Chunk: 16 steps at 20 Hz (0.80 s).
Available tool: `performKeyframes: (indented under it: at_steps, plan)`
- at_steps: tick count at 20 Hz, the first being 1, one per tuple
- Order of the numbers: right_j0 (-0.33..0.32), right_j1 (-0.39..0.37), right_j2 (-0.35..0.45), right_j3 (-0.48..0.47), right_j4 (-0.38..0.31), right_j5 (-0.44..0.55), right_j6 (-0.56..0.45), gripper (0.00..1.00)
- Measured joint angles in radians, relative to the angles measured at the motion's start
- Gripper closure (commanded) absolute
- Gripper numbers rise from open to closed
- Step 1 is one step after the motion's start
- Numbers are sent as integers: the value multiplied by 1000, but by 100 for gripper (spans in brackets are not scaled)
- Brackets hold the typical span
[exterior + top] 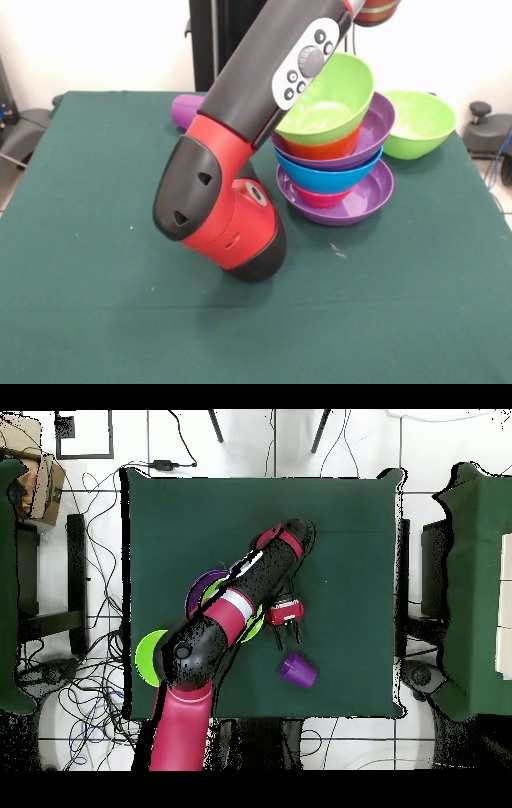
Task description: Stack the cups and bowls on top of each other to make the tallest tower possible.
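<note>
The tower (pixel 334 156) stands on a wide purple bowl (pixel 352 204). Above it come a red-pink, a blue, a second purple and an orange bowl. A tilted lime green bowl (pixel 328 100) sits on top. In the overhead view my arm covers most of the tower (pixel 205 587). A second lime green bowl (pixel 420 124) (pixel 150 656) rests alone on the table beside it. A purple cup (pixel 186 110) (pixel 298 670) lies behind my arm. My gripper (pixel 287 640) shows only from overhead. It is open, its fingers point at the cup, and a short gap separates them from it.
My red and black arm (pixel 228 212) hangs low over the middle of the green table (pixel 88 320), close beside the tower. From overhead, other furniture (pixel 470 584) flanks the table and cables (pixel 95 684) litter the floor.
</note>
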Motion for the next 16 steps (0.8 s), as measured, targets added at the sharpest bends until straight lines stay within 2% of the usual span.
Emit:
performKeyframes:
  at_steps: [16]
  plan:
    - [28, 0, 34, 93, -84, -37, 0, 0]
